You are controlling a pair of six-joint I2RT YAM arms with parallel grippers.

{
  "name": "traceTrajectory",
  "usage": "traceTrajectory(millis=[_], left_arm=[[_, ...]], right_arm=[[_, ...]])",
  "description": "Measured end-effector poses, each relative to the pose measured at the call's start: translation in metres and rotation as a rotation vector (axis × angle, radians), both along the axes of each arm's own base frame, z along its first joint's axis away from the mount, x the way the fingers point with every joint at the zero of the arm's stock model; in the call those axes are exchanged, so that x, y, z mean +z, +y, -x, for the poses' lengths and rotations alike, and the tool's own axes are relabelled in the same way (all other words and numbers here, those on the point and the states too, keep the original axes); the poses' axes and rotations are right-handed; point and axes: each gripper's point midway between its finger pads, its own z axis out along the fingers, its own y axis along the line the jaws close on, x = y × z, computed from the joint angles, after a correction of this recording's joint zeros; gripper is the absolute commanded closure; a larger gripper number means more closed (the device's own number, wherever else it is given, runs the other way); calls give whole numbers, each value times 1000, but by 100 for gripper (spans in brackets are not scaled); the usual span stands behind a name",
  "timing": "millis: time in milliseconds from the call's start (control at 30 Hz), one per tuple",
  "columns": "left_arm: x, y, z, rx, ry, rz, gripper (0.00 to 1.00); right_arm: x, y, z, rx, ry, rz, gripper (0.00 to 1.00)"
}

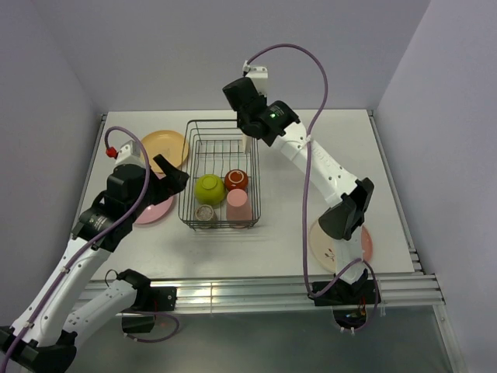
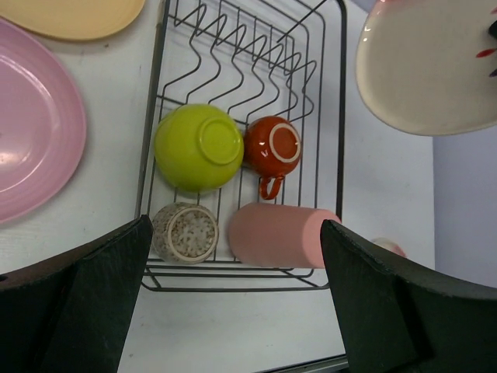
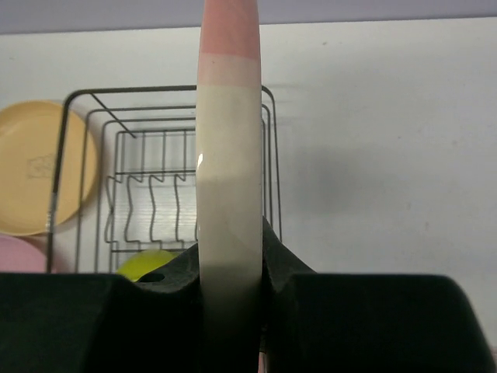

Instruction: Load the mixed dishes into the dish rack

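**Plate held on edge over the rack; four pieces inside**

*Overhead view.* A white table (image 1: 334, 148) stands between pale lilac walls (image 1: 194, 47). The wire rack (image 1: 211, 151) sits mid-table. Its near half holds the green bowl (image 1: 209, 187), the red mug (image 1: 236, 180), the pink cup (image 1: 238, 205) and the grey cup (image 1: 205, 213). The yellow plate (image 1: 166, 147) lies flat just left of the rack's far end. The pink plate (image 1: 155, 208) lies left of its near end, partly under my left arm (image 1: 93, 233). The twig plate (image 1: 330, 242) lies well to the right, partly hidden by my right arm (image 1: 326, 175). My right gripper (image 1: 250, 128) hangs over the rack's far right part, clamped on the pink-and-cream plate (image 1: 248, 144). My left gripper (image 1: 175, 172) hovers between the pink plate and the rack, spread wide and empty.

*Left wrist view.* The two fingers (image 2: 85, 311) frame the rack's near end with nothing between them. Bowl and mug sit bottom-up, side by side. The pink cup stands upside down beside the grey cup. The held plate shows its cream face at upper right.

*Right wrist view.* The held plate appears edge-on and upright, pink at the top and cream below, pinched between the fingers (image 3: 93, 318). The rack lies behind it. I cannot tell whether the plate touches the wires.
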Motion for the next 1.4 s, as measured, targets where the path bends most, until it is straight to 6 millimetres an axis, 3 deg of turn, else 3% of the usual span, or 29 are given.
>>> traceTrajectory(millis=[200,500,767,1167,1400], left_arm=[[-24,-2,1,-14,55,-23,5],[-25,-4,1,-28,56,-22,5],[-24,-6,4,-40,52,-13,6],[-25,-7,7,-50,53,-8,6],[-25,-7,7,-51,52,-10,6]], right_arm=[[-15,2,1,-15,-8,148,100],[-26,7,4,-21,-15,252,100],[-48,11,-2,-24,13,302,100],[-101,23,-12,-2,89,377,100],[-107,25,-13,9,105,369,100]])
